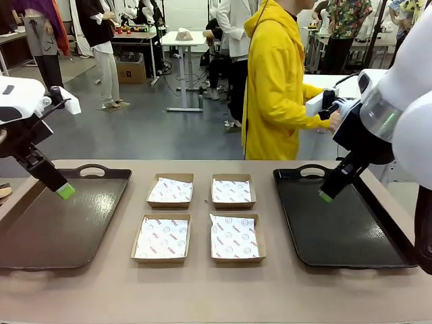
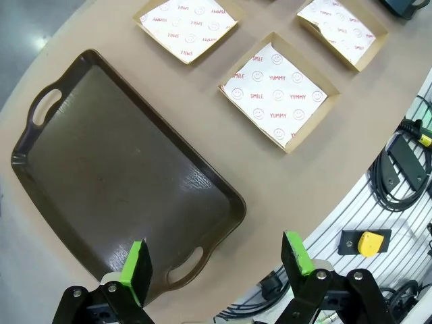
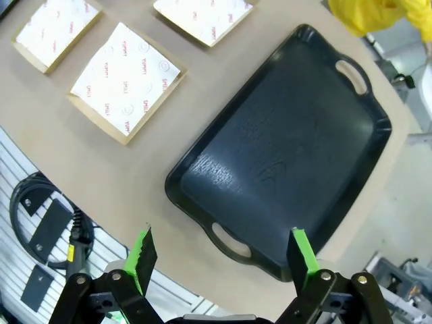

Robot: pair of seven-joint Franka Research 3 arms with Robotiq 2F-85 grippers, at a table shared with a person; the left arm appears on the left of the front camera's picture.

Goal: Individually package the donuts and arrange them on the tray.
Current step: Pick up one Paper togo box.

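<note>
Currently, the left end effector (image 2: pixel 216 255) hangs above the brown tray (image 1: pixel 61 229), which lies at the left end of the worktop (image 1: pixel 202 290). Its two green-padded fingers (image 2: pixel 138 262) stand wide apart with nothing between them. In the front view its pad sits over the far part of that tray, near the far handle and clear of the surface. In the left wrist view one handle cut-out of the tray lies just beyond the fingers.

The right end effector (image 3: pixel 221 244) hangs above the black tray (image 1: pixel 344 229) at the right end of the worktop. Its fingers are likewise spread wide and hold nothing. In the front view its pad is over the far left part of that tray, near the far handle and apart from the surface. The right wrist view looks down on the whole tray, with one handle cut-out between the fingertips.

Between the two trays lie four shallow cardboard boxes, each lined with white printed paper, set two by two: far left box (image 1: pixel 170 190), far right box (image 1: pixel 232 191), near left box (image 1: pixel 162 237), near right box (image 1: pixel 234 237). All four lie well apart from both end effectors.

A person in a yellow hooded top (image 1: pixel 273 88) stands at the far side of the worktop, with one hand (image 1: pixel 335 120) well behind the right arm.
</note>
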